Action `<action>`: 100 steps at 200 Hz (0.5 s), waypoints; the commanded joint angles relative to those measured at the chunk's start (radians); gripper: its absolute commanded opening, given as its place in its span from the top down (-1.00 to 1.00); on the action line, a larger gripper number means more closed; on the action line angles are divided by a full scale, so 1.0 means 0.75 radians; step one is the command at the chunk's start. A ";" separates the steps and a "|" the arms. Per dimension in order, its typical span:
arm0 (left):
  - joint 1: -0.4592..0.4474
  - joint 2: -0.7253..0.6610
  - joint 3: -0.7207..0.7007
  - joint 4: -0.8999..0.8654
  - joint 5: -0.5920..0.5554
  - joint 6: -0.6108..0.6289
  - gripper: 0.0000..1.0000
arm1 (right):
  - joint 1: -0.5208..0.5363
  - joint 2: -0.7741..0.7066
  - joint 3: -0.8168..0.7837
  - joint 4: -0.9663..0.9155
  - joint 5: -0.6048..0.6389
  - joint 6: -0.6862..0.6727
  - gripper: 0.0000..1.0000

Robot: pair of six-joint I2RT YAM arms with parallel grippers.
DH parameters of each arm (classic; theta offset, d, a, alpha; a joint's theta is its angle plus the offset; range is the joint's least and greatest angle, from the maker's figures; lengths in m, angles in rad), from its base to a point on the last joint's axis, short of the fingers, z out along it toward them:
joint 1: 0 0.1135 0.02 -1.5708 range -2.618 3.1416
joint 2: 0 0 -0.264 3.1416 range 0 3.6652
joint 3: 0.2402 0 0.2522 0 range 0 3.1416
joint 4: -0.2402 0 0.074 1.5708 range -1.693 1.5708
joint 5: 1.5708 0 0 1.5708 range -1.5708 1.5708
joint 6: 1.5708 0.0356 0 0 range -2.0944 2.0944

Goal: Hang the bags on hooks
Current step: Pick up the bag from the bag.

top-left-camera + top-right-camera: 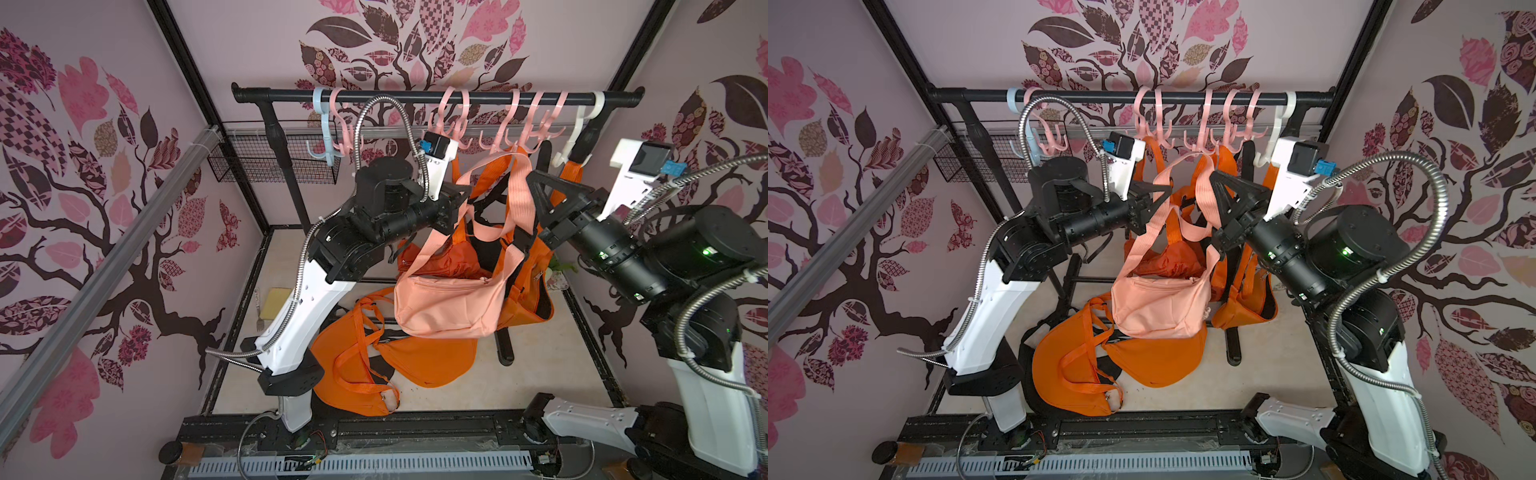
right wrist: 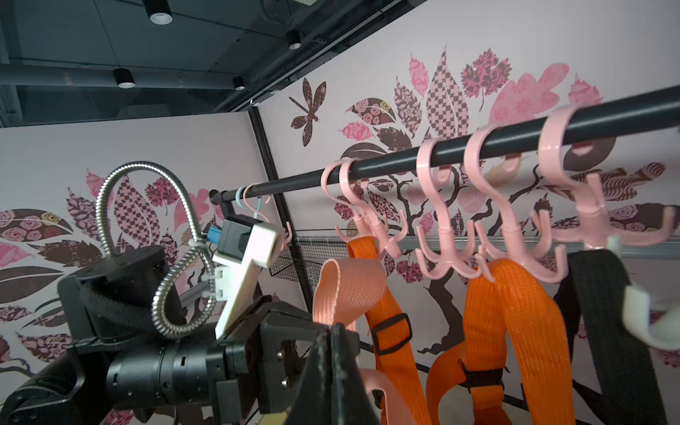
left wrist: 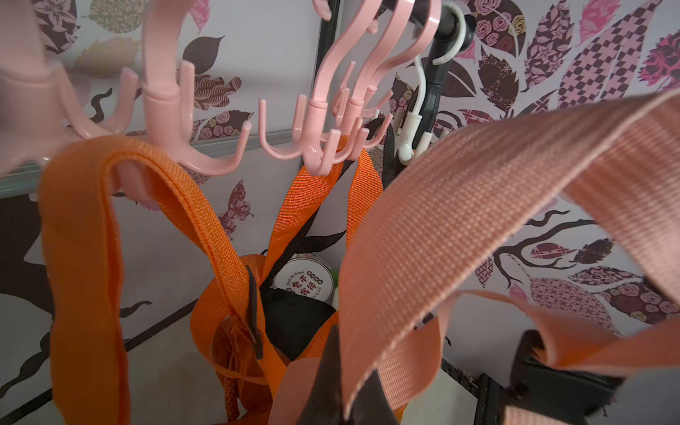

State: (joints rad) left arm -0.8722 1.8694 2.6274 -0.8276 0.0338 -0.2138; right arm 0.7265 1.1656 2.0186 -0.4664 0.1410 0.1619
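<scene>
Left gripper (image 3: 338, 368) and right gripper (image 2: 333, 331) both pinch the strap (image 1: 517, 199) of the peach bag (image 1: 449, 303): looks light and floppy, so I'd hold near the loop top for the hook (image 2: 447, 257).

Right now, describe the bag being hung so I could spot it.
Look under the black rail at the back. Between the two arms hangs a zipped pouch bag, its strap pinched by the left hand and right hand. It alone is pale peach; the other bags are bright orange.

Pink strap (image 2: 346, 290) in right end effector (image 2: 333, 331), hooks (image 2: 447, 257) above
</scene>
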 commanded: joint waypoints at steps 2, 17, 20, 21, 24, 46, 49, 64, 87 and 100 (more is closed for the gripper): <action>0.030 0.027 0.074 0.036 -0.061 -0.053 1.00 | 0.006 0.060 0.103 0.040 0.116 -0.085 1.00; 0.044 0.059 0.098 0.063 -0.059 -0.079 1.00 | 0.006 0.099 0.145 0.048 0.136 -0.118 1.00; 0.047 0.067 0.106 0.066 -0.059 -0.085 1.00 | 0.005 0.110 0.156 0.043 0.135 -0.121 1.00; 0.048 0.070 0.109 0.066 -0.060 -0.087 1.00 | 0.005 0.114 0.160 0.041 0.136 -0.122 1.00; 0.049 0.075 0.115 0.071 -0.065 -0.091 1.00 | 0.006 0.124 0.175 0.034 0.137 -0.127 1.00; 0.062 0.099 0.123 0.120 -0.101 -0.110 1.00 | 0.006 0.164 0.199 0.034 0.143 -0.155 1.00; 0.064 0.100 0.121 0.129 -0.105 -0.113 1.00 | 0.007 0.168 0.199 0.038 0.146 -0.158 1.00; 0.067 0.105 0.119 0.172 -0.123 -0.114 1.00 | 0.005 0.197 0.263 0.049 0.134 -0.190 1.00; 0.081 0.122 0.120 0.221 -0.136 -0.121 1.00 | -0.002 0.245 0.323 0.031 0.155 -0.216 1.00; 0.097 0.146 0.131 0.216 -0.108 -0.142 1.00 | -0.034 0.255 0.328 0.041 0.153 -0.205 1.00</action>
State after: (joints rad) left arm -0.8204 1.9472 2.6774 -0.7303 -0.0437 -0.2913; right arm 0.7235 1.3407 2.2227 -0.4793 0.2398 0.0387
